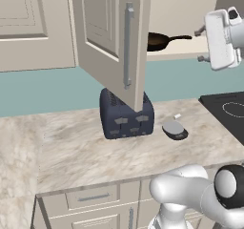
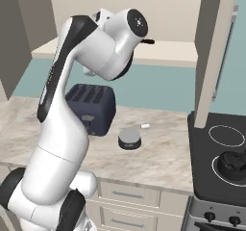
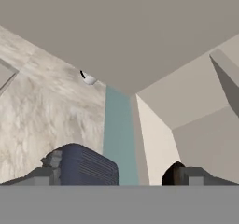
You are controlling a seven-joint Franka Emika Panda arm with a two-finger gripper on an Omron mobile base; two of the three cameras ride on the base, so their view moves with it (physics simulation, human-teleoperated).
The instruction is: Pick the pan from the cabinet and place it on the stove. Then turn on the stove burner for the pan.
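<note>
Sitting close on the marble counter [image 1: 71, 147] are a dark blue toaster [image 1: 126, 116] and a small grey round thing [image 1: 174, 129]. Over at the side is the black stove [image 1: 228, 111]. Higher up, the cabinet [image 1: 119, 42] door hangs open. The gripper [image 3: 116, 177] is up beside the open shelf with its fingers spread wide and nothing in them. Farther back, the pan [image 1: 157, 41] rests on the shelf, handle pointing toward the hand, not touching it.
</note>
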